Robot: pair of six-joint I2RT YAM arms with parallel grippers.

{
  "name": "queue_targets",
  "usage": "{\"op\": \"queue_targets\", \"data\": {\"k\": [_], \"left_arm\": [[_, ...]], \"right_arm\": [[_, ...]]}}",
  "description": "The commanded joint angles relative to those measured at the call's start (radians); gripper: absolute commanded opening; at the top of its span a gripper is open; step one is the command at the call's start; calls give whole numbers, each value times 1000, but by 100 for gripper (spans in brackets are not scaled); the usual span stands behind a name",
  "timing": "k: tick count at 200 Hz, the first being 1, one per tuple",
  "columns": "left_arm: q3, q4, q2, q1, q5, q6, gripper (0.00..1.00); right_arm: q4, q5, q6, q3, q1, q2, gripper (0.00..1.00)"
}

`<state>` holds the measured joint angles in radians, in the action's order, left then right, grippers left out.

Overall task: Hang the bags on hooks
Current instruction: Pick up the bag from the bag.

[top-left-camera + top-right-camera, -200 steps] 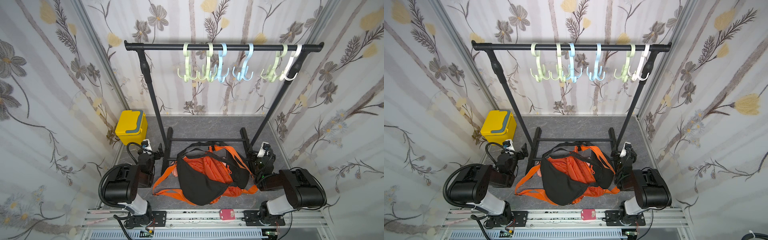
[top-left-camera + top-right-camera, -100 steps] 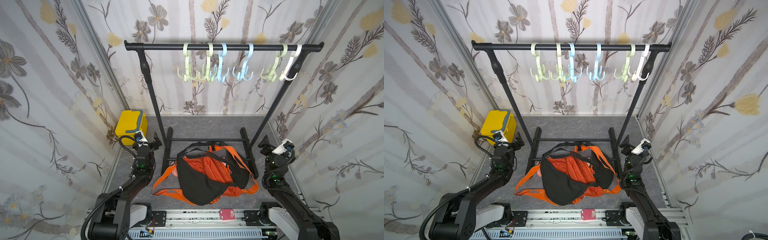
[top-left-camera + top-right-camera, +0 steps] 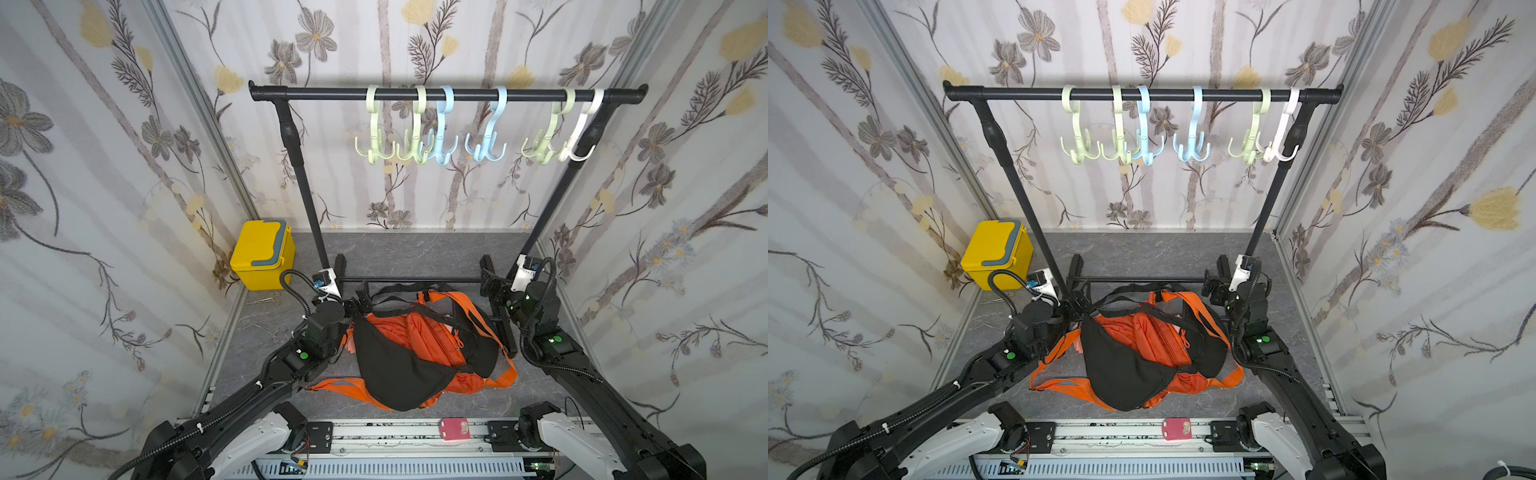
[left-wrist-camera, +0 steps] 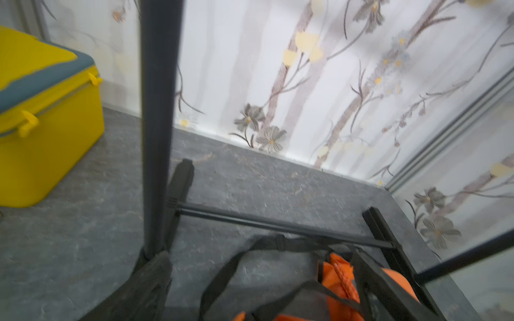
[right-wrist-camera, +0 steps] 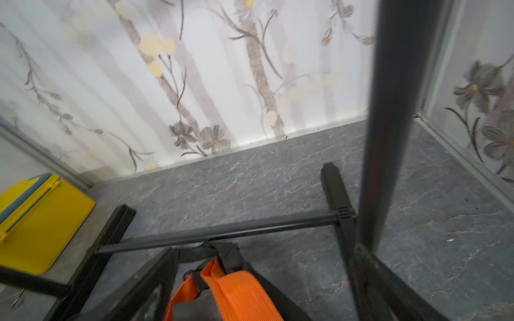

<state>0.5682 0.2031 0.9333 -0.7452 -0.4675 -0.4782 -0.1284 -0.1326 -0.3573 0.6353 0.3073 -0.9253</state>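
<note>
Reaching in a top view, I hold my left hand (image 3: 360, 302) spread and empty at the backpack (image 3: 419, 349)'s ten o'clock; my right hand (image 3: 490, 286) gapes at two. From my left wrist, the black strap (image 4: 267, 244) lies on the surface: pinch there, squarely.

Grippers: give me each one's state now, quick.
Left gripper: open, holding nothing, at the bag.
Right gripper: open, holding nothing.
</note>
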Motion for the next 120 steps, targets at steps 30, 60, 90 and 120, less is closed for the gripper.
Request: {"op": "queue_targets", "data": {"k": [30,60,90,120], "left_arm": [[3,-215,55,-256,-88,-321,100],[-52,-229,33,-359,-48,-447,100],[-138,-248,-95,-384,-42,-526,100],[-169,-350,-330,-370,-79,-499,100]], "right_arm": [[232,-18,0,80,183,-24,94],[347,-3,3,166,309,-67,95],[441,-30,21,240,466,-118,96],[495,19,57,324,605,-193,97]]}}
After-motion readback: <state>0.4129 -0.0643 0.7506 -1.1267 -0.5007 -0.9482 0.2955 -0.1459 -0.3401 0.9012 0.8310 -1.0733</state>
